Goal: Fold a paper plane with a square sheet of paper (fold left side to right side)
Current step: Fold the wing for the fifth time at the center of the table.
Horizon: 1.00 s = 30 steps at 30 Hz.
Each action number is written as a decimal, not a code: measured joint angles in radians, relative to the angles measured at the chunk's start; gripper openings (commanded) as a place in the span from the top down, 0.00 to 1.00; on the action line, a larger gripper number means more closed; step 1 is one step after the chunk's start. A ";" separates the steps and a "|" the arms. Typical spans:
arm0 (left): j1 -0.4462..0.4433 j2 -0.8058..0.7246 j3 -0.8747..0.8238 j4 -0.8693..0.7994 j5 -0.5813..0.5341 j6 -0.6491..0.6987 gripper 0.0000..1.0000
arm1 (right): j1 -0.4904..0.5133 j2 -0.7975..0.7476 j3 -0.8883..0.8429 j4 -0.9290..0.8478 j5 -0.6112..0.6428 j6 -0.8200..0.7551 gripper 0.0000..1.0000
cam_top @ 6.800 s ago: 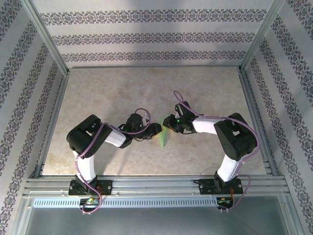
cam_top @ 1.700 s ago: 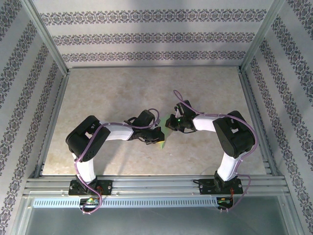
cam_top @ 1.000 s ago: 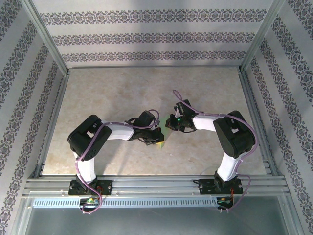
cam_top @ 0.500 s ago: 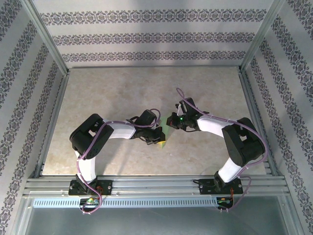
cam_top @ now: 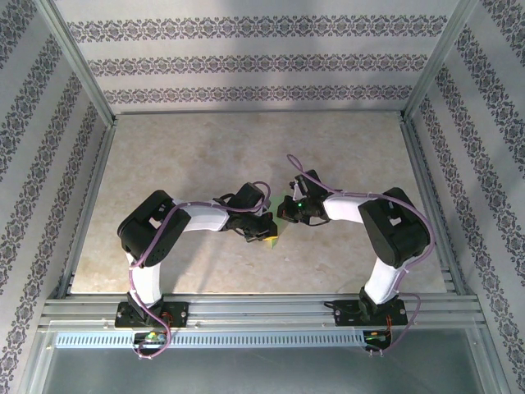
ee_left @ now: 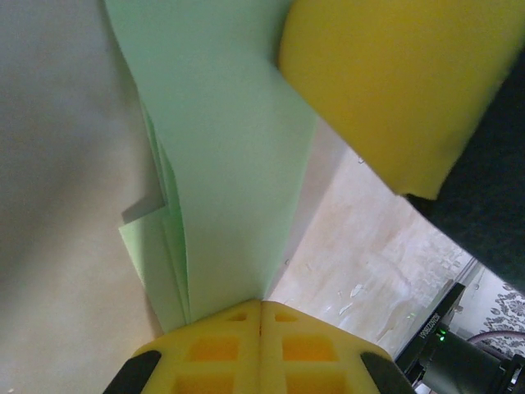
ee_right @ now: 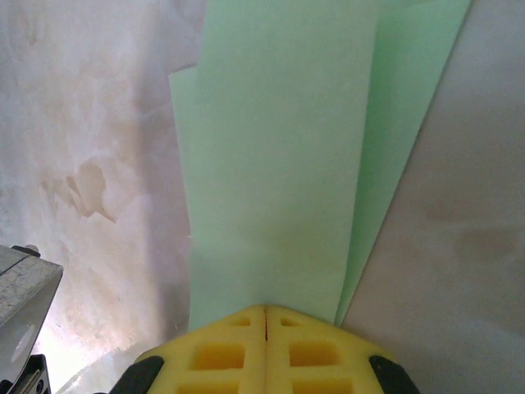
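Two pinch points noted: left end effector (ee_left: 261, 305) fully closed on paper (ee_left: 230, 164); right end effector (ee_right: 265, 310) fully closed on the same paper. Paper folded in layers, near worktop (cam_top: 180, 156) centre, spanning the gap between them.

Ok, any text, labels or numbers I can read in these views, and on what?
None can be read.
Green paper: plain, unmarked.
Left gripper and right gripper, both shut on the paper: yellow pads blank.
Wallpaper: ornament bands, no letters.
Dark housing with a green light: pale marks, too blurred to read.
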<state>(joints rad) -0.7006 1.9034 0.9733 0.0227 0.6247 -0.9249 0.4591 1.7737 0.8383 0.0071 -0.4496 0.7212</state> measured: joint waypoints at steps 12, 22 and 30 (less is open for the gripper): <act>0.000 0.003 0.011 -0.008 -0.015 0.002 1.00 | -0.040 0.031 0.044 -0.039 -0.031 -0.053 1.00; 0.000 0.004 0.011 -0.008 -0.015 0.002 1.00 | -0.087 0.061 0.095 -0.065 -0.008 -0.082 1.00; 0.000 0.011 0.019 -0.007 -0.018 0.002 1.00 | -0.103 0.094 0.151 -0.118 -0.027 -0.105 1.00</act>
<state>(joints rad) -0.7002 1.9141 0.9928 0.0154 0.6064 -0.9226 0.3565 1.8675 0.9890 -0.1112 -0.4767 0.6163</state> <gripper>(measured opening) 0.064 0.055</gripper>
